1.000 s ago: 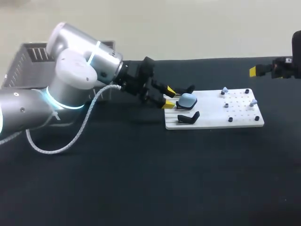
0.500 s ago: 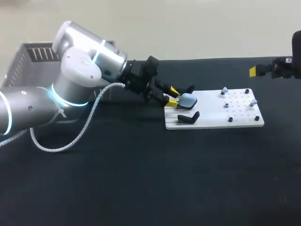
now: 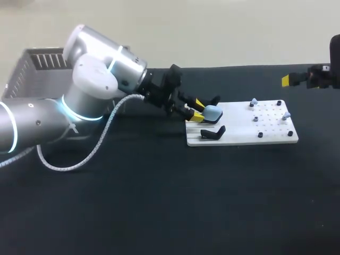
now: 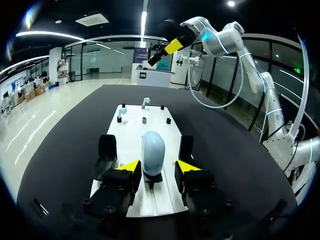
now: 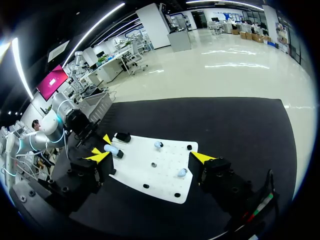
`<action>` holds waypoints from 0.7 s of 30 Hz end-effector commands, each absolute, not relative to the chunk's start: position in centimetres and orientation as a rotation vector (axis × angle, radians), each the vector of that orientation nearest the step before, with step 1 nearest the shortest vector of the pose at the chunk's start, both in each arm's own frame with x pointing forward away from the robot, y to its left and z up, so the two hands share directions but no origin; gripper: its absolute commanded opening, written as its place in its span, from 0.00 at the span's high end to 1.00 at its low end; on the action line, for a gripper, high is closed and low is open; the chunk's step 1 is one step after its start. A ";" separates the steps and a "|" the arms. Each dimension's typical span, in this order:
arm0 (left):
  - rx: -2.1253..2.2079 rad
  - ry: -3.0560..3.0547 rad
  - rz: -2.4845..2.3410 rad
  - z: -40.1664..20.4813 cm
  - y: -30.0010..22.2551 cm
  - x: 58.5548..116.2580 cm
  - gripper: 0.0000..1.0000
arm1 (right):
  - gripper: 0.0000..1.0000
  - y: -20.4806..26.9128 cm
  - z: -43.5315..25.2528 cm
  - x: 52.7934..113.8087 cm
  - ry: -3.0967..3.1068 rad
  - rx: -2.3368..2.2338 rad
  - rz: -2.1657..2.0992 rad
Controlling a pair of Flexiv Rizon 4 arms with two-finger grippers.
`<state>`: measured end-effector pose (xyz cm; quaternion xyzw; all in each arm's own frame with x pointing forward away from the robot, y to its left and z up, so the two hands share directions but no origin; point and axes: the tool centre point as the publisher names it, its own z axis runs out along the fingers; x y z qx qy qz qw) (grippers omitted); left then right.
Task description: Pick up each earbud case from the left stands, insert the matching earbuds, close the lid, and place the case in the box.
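Black matte cloth covers the counter (image 3: 159,207), and low over it my left claw (image 4: 157,167) is spread. One yellow tip sits on each side of the pale blue earbud case (image 4: 152,149), with a sliver of gap showing on both flanks, so the claw brackets the case without pinching it. I read this as the line-up for a first grasp. The case is a smooth, glossy pebble standing on end in a small black stand (image 4: 152,179) directly between the fingers. Held upright like that, it offers its two broad faces to the tips, which is probably why it is held so. An empty stand (image 4: 107,150) sits just outside one finger and a second empty stand (image 4: 186,146) outside the other, both hard, dull black cradles. All three rest on a flat white board (image 4: 131,131), grooved beneath the claw. Ahead of the claw, at the board's far end, two pale blue earbuds (image 4: 146,102) stand among short black pegs (image 4: 168,120), set apart, presumably so that each can be picked up singly. My right claw (image 5: 151,157) hangs high beyond that far end, its fingers wide apart and holding nothing. The box (image 3: 32,69), a grey basket with slotted walls, lies well behind the left claw, past the arm's elbow.
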<state>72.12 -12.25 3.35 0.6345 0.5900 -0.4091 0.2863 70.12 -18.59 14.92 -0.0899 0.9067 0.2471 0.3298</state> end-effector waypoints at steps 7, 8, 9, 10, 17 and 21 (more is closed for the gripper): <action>1.691 1.566 -1.083 3.0 -12.8 71.8 0.40 | 0.00 -18.6 15.0 70.1 2.372 -0.235 0.643; 1.690 1.565 -1.083 2.9 -12.8 71.8 0.42 | 0.00 -18.6 15.0 70.1 2.372 -0.235 0.643; 1.690 1.564 -1.083 2.9 -12.8 71.8 0.42 | 0.00 -18.6 15.0 70.1 2.372 -0.235 0.643; 1.689 1.563 -1.082 2.9 -12.9 71.8 0.42 | 0.00 -18.6 15.0 70.1 2.372 -0.235 0.643; 1.677 1.563 -1.079 2.7 -13.1 71.8 0.42 | 0.00 -18.6 15.0 70.1 2.372 -0.235 0.643; 1.674 1.561 -1.075 2.7 -13.2 71.9 0.38 | 0.00 -18.6 15.0 70.1 2.372 -0.235 0.643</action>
